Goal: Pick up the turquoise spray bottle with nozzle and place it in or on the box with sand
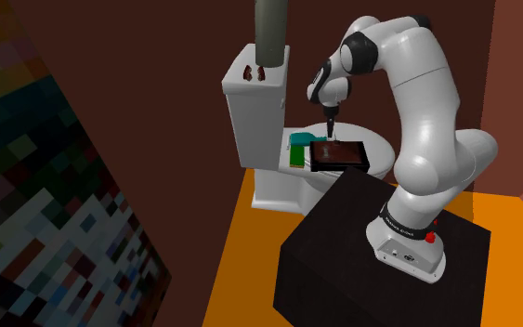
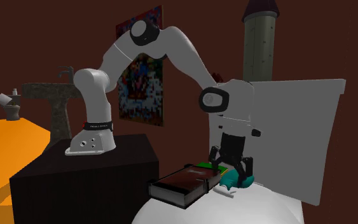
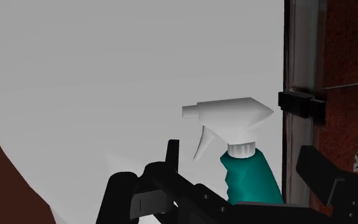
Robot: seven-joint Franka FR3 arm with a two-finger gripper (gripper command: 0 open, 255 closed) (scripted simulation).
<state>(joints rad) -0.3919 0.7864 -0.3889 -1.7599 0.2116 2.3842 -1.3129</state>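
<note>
While the gripper (image 2: 232,164) fingers (image 3: 320,168) stand apart, turquoise spray bottle (image 3: 252,181) between them, untouched

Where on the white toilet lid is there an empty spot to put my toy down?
The bare white lid beyond the spray bottle nozzle is free, out to its rim. The lid's rounded front, past the dark box, is bare too. Crowded: beside the tank, where box, bottle and open claw bunch together.
</note>
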